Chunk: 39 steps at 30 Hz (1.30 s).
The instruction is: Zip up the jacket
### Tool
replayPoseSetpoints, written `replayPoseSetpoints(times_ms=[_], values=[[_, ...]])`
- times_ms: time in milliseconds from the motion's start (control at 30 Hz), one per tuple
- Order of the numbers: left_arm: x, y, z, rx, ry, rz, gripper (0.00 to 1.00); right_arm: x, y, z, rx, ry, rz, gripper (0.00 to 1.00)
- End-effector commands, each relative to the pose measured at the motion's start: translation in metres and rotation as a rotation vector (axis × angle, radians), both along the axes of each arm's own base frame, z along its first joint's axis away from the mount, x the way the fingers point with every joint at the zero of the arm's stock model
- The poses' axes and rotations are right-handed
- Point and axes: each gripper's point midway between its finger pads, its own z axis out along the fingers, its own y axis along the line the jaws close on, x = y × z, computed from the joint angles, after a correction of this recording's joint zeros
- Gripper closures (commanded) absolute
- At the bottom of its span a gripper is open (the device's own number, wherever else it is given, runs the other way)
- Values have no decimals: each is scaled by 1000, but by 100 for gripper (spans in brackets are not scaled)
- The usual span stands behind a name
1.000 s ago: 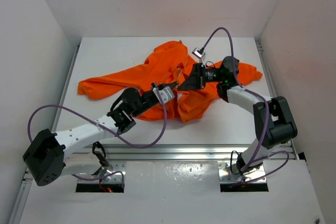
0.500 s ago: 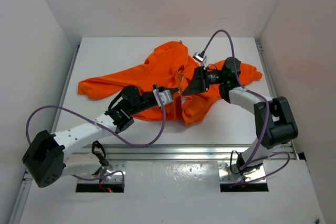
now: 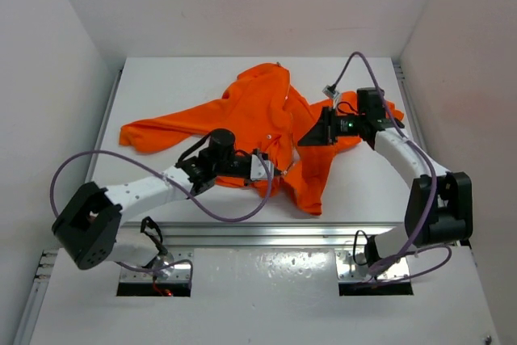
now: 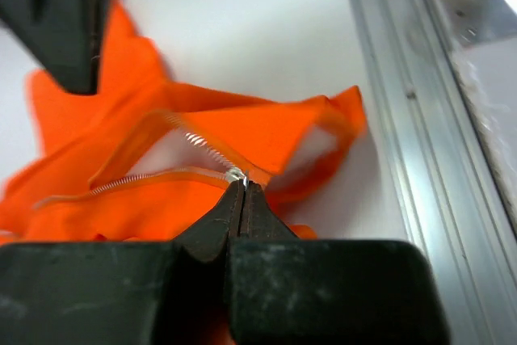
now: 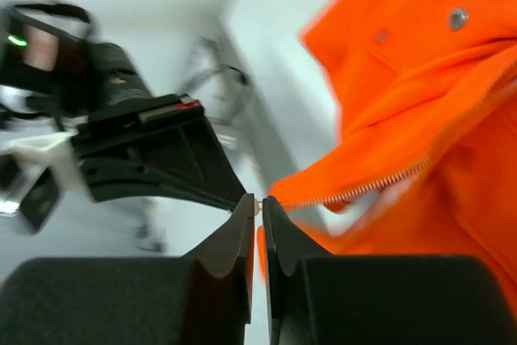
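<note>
The bright orange jacket (image 3: 258,107) lies crumpled in the middle of the white table, one sleeve stretched to the left. Its lower front hangs in a point toward the near edge. My left gripper (image 3: 279,171) is shut on the metal zipper pull (image 4: 242,177) where the two pale zipper rows (image 4: 129,183) meet. My right gripper (image 3: 300,141) is just beyond it, closing on a pale bit at the end of the zipper tape (image 5: 259,202). The toothed zipper (image 5: 380,179) runs away from it up to the right. A pocket flap with a snap (image 5: 458,18) shows above.
A metal rail (image 3: 266,232) runs along the table's near edge, close to the jacket's lower point, and also shows in the left wrist view (image 4: 404,103). Purple cables (image 3: 73,171) loop from both arms. White walls enclose the table on three sides.
Both grippers moved right and toward the near edge, staying close together. The jacket's lower front was drawn out into a longer point toward the rail. The right arm swung outward to the right.
</note>
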Motion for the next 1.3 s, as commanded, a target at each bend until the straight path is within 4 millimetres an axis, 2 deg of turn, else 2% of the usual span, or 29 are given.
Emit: replayPoseSetpoints(times_ms=[0, 67, 100, 200, 267, 300, 467, 600, 700, 733, 867, 900, 967, 1033, 1267], values=[[-14, -6, -8, 31, 39, -156, 100, -41, -25, -53, -372, 10, 61, 95], [-13, -8, -21, 56, 55, -174, 100, -49, -28, -66, -441, 34, 81, 96], [-9, -9, -20, 53, 57, -174, 100, -47, -36, -78, -518, 37, 57, 96], [-6, -13, -25, 64, 65, -186, 100, -60, -49, -99, -635, 91, 62, 98], [-4, -16, -31, 70, 72, -197, 100, -77, -54, -110, -688, 126, 120, 100], [-1, -18, -29, 67, 58, -199, 100, -93, -62, -121, -752, 161, 156, 100], [7, -20, -29, 68, 59, -190, 100, -118, -78, -145, -875, 247, 221, 100], [9, -20, -29, 72, 57, -181, 100, -96, -82, -160, -978, 232, 183, 100], [14, -18, -28, 69, 60, -159, 100, -73, -71, -160, -964, 263, 104, 100], [16, -19, -26, 60, 48, -159, 100, -59, -63, -158, -939, 261, 63, 100], [22, -18, -27, 57, 48, -139, 100, -43, -45, -161, -910, 298, 30, 100], [22, -19, -27, 57, 48, -139, 100, -44, -42, -169, -916, 337, 35, 100], [22, -17, -31, 65, 53, -130, 100, -39, -36, -171, -930, 351, 23, 100], [22, -16, -37, 80, 43, -139, 100, -39, -37, -182, -961, 385, 26, 100], [23, -10, -48, 105, 65, -159, 100, -10, -52, -204, -1081, 436, -64, 100]])
